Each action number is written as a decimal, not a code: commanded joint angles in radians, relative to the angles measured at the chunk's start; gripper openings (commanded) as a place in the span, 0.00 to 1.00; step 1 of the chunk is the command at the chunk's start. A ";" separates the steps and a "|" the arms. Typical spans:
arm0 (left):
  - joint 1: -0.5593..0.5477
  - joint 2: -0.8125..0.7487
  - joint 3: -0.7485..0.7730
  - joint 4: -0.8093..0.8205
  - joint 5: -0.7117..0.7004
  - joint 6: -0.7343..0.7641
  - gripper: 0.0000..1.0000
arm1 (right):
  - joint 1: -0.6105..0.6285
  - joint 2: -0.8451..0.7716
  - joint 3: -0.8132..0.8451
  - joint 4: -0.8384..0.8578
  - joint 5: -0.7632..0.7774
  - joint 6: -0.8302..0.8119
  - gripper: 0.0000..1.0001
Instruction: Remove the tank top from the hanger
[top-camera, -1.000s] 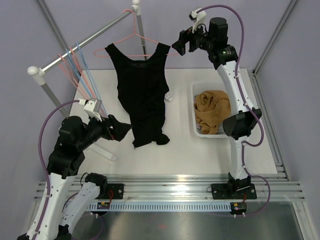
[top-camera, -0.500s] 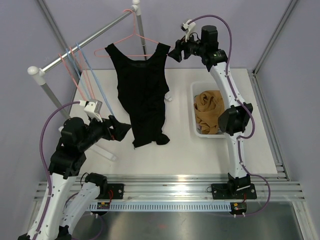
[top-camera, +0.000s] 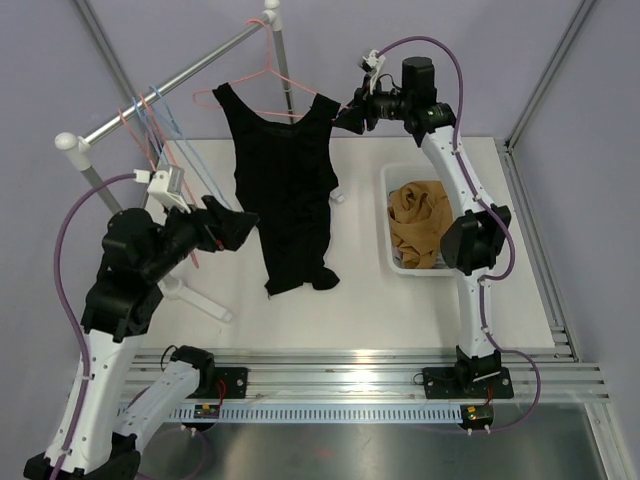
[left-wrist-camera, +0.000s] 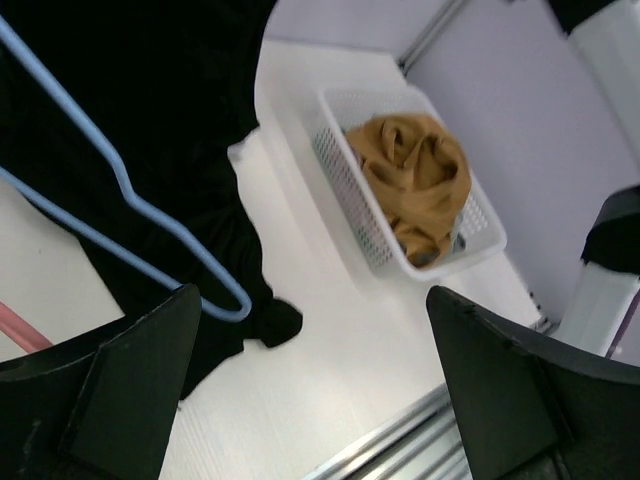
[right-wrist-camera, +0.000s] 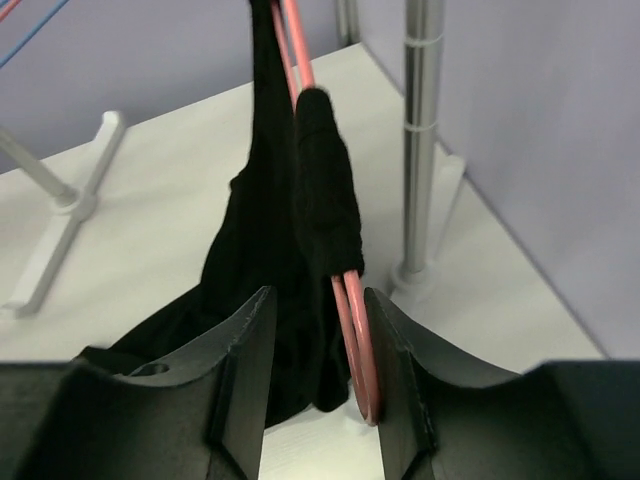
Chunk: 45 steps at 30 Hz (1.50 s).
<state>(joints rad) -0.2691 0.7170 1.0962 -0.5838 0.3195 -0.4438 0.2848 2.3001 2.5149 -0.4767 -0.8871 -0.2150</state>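
Right gripper (right-wrist-camera: 318, 300): jaws half closed, straddling tank top (right-wrist-camera: 262, 240) strap and hanger (right-wrist-camera: 352, 330); can't tell if pinched. Left gripper (left-wrist-camera: 312, 300): jaws wide, blue hanger (left-wrist-camera: 120, 190) just ahead.

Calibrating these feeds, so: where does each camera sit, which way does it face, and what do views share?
Top external: above, behind the bases, looking down at the table; both arms, left gripper, right gripper show.
Left wrist: faces down past its open fingers at basket and blue hanger.
Right wrist: looks between its fingers at the pink hanger, end-on.
Shared: tank top in all three.
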 joint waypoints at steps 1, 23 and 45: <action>-0.013 0.079 0.138 0.064 -0.123 -0.062 0.99 | 0.016 -0.094 -0.085 0.047 -0.125 0.051 0.46; -0.190 1.014 1.111 -0.018 -0.641 -0.021 0.99 | 0.166 -0.797 -1.027 0.424 0.231 0.177 0.58; -0.186 1.314 1.303 0.107 -0.915 0.116 0.43 | 0.191 -1.209 -1.366 0.437 0.267 0.301 0.63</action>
<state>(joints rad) -0.4561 2.0823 2.3875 -0.5655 -0.5369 -0.3389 0.4686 1.0901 1.1568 -0.0368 -0.6529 0.0765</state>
